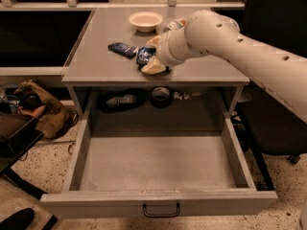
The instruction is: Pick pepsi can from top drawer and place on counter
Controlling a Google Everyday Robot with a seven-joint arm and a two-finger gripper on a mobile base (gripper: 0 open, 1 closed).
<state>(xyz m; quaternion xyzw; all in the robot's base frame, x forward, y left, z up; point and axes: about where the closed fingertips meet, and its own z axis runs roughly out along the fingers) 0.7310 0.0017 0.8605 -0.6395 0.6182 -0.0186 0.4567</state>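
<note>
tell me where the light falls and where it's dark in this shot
Camera view: the counter is evenly lit from above, without hard glare; the gripper, low over the counter at the pepsi can, throws a small dark shadow under itself; the floor of the top drawer is dimmer; the recess behind it under the counter lies in deep shadow.
</note>
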